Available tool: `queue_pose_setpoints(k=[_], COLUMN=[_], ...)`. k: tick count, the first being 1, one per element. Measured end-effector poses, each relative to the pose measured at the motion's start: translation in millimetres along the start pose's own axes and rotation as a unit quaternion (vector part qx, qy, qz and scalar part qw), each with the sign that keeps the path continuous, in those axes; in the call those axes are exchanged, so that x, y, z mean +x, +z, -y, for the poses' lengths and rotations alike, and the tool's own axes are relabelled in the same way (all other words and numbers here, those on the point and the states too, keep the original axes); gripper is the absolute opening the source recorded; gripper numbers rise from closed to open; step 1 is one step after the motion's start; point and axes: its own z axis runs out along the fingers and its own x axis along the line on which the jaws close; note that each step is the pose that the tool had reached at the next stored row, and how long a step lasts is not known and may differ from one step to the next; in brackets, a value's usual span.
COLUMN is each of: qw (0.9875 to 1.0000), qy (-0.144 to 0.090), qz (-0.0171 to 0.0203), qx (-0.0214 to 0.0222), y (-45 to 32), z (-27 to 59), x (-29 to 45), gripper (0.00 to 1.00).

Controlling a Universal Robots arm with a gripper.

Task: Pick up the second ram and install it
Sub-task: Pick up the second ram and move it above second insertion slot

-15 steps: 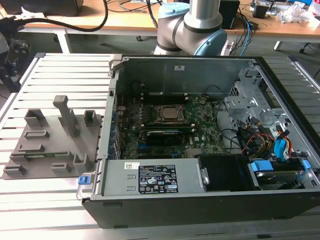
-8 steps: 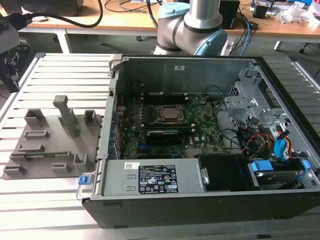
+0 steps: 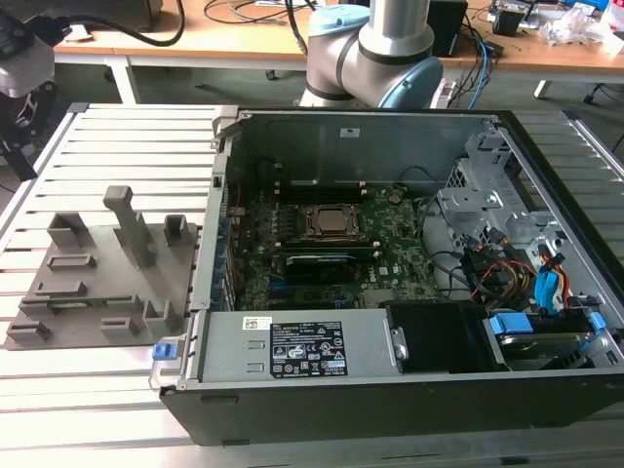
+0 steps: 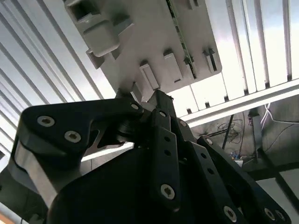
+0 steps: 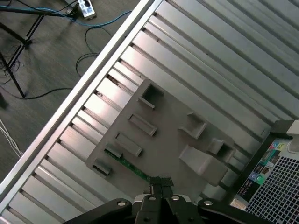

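There is one robot arm (image 3: 375, 44). It has one hand (image 5: 157, 183). There is one worktop (image 3: 127, 136), made of many long metal slats. On it are one open computer case (image 3: 390, 414) and one grey tray (image 3: 97, 283). The tray has one tall post (image 3: 125, 219) and one thin green stick (image 5: 126, 164). In the case there is one green board (image 3: 390, 244), one square chip (image 3: 331, 222) and one silver box (image 3: 292, 346). There is one blue clip (image 3: 164, 349) at the case's corner.
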Motion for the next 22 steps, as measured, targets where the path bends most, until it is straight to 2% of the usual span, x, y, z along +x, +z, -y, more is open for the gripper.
queue_pose_setpoints(k=[2,4,7,8,10,12,13,14,15,17,19,20,22], qw=[0.9995,0.9982,0.994,0.9931,0.9892,0.9842,0.9829,0.981,0.9772,0.9689,0.9646,0.9615,0.9526], qy=[-0.032,-0.06,-0.109,-0.117,-0.147,-0.177,-0.184,-0.194,-0.212,-0.247,-0.263,-0.274,-0.304], qz=[-0.0014,-0.0025,-0.0045,-0.0049,-0.0061,-0.0074,-0.0077,-0.008,-0.0088,-0.0103,-0.0109,-0.0114,-0.0126], qx=[-0.0007,-0.0012,-0.0022,-0.0024,-0.003,-0.0036,-0.0038,-0.004,-0.0043,-0.0051,-0.0054,-0.0056,-0.0062], y=[0.0,0.0,0.0,0.0,0.0,0.0,0.0,0.0,0.0,0.0,0.0,0.0,0.0], z=[0.0,0.0,0.0,0.0,0.0,0.0,0.0,0.0,0.0,0.0,0.0,0.1,0.0], x=[0.0,0.0,0.0,0.0,0.0,0.0,0.0,0.0,0.0,0.0,0.0,0.0,0.0], gripper=[0.11,0.11,0.11,0.11,0.11,0.11,0.11,0.11,0.11,0.11,0.11,0.11,0.11])
